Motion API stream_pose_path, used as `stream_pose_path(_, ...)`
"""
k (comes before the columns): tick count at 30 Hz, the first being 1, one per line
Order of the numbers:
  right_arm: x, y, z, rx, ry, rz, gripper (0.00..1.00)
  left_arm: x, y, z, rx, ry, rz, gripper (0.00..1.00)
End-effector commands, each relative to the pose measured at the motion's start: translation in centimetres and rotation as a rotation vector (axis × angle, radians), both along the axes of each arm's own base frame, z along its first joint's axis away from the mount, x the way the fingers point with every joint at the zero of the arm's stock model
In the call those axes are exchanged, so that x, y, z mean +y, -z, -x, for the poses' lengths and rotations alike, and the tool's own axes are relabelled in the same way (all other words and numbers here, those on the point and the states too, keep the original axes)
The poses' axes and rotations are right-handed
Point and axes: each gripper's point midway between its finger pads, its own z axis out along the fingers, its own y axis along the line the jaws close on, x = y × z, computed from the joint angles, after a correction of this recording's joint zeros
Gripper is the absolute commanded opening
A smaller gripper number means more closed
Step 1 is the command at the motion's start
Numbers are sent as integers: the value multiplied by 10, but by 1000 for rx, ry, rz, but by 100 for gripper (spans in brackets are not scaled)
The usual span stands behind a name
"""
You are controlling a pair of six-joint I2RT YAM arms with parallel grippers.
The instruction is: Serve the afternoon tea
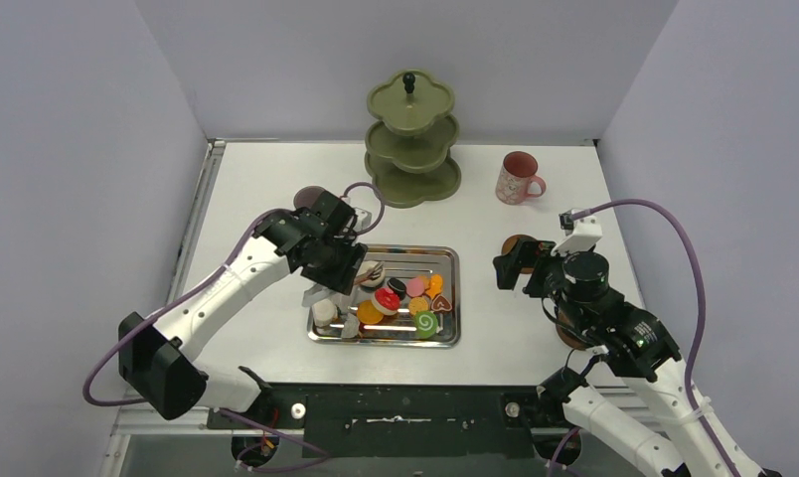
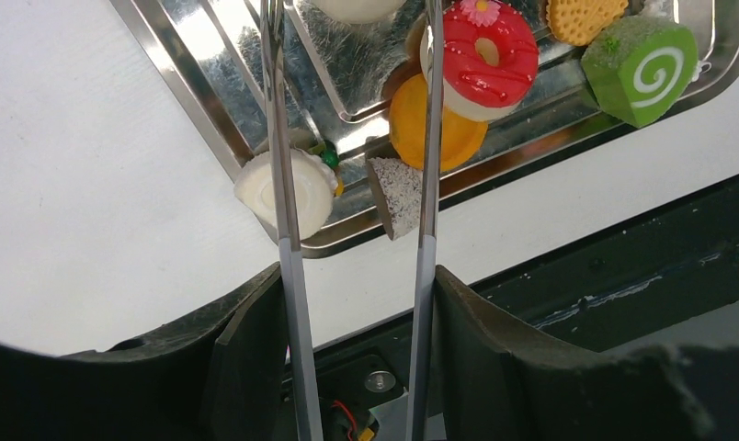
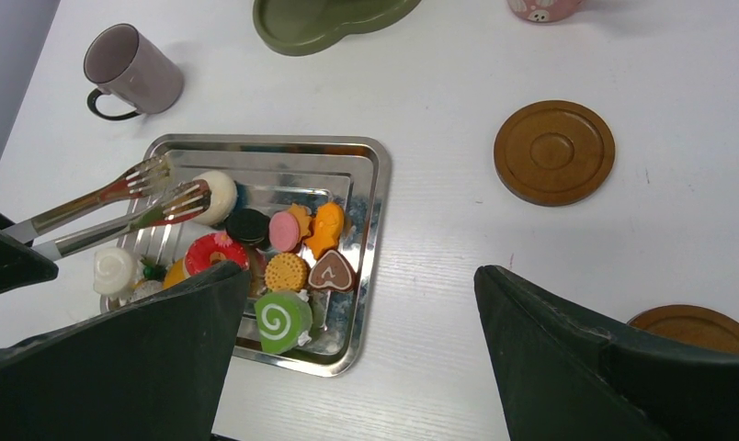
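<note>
My left gripper [image 1: 341, 260] is shut on the handles of the metal tongs [image 2: 283, 184], whose forked tips [image 3: 164, 193] stand apart over the steel tray [image 1: 445, 260], beside a white round sweet [image 3: 217, 196]. In the tray lie a red donut [image 2: 490, 46], a green swirl roll [image 2: 642, 69], an orange sweet [image 2: 449, 129] and several others. A white cream sweet [image 2: 306, 188] rests at the tray's near-left corner. My right gripper [image 1: 510, 268] hangs open and holds nothing, right of the tray. The olive three-tier stand [image 1: 411, 139] is at the back.
A pink mug [image 1: 518, 179] stands right of the stand. A mauve mug [image 3: 131, 69] stands beyond the tray's left corner. One brown coaster [image 3: 554, 152] lies right of the tray, another [image 3: 699, 328] nearer the front right. Walls close in both sides.
</note>
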Motion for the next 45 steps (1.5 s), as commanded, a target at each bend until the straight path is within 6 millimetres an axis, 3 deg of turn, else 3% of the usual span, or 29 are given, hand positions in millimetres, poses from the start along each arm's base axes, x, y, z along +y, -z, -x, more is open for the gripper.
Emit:
stream_pose_path(1, -3, -15, -2, -44, 19, -21, 100, -14, -1, -15, -55, 15, 25, 51)
stream_pose_path(18, -7, -12, 1, -54, 14, -3, 100, -14, 23, -20, -21, -7, -39, 51)
stream_pose_path(30, -7, -13, 2, -54, 11, -12, 100, -5, 23, -15, -18, -34, -64, 54)
stream_pose_path(35, -6, -11, 1, -49, 14, -14, 100, -9, 28, -13, 3, -23, -53, 50)
stream_pose_path(39, -4, -10, 1, -41, 12, -23, 100, -11, 18, -12, -10, -17, -27, 46)
stream_pose_path(45, -2, -9, 2, -26, 0, -22, 100, -14, -16, -13, -78, -30, 46, 45)
